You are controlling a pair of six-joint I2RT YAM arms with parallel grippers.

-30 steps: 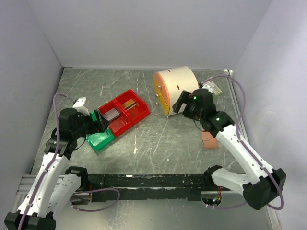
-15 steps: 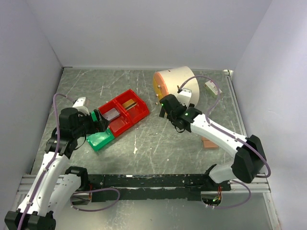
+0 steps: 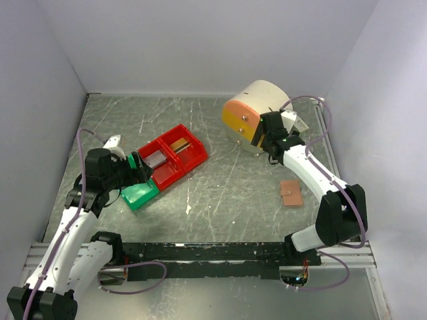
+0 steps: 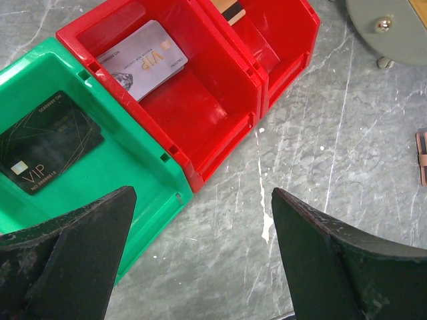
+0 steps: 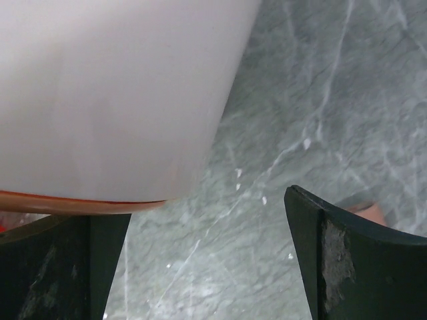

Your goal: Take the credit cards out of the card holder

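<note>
The tan-brown card holder [image 3: 291, 192] lies flat on the table at the right, apart from both grippers; its edge shows in the left wrist view [image 4: 421, 157] and a sliver in the right wrist view [image 5: 363, 210]. A silver-grey card [image 4: 143, 60] lies in the near red bin [image 4: 200, 113]. A dark card [image 4: 50, 150] lies in the green bin [image 4: 143, 170]. A gold-brown card [image 3: 177, 143] lies in the far red bin. My left gripper [image 4: 203, 253] is open and empty, over the table beside the green bin. My right gripper [image 5: 207, 267] is open and empty, right beside the cream cylinder [image 5: 113, 100].
The big cream cylinder with an orange band [image 3: 257, 117] lies on its side at the back right, against my right gripper [image 3: 272, 137]. A small pale object [image 3: 297, 122] lies behind it near the right wall. Walls close the table on three sides.
My right arm has swung from the table's middle back to the right. The cream cylinder has shifted right and turned. The left arm has barely moved.
</note>
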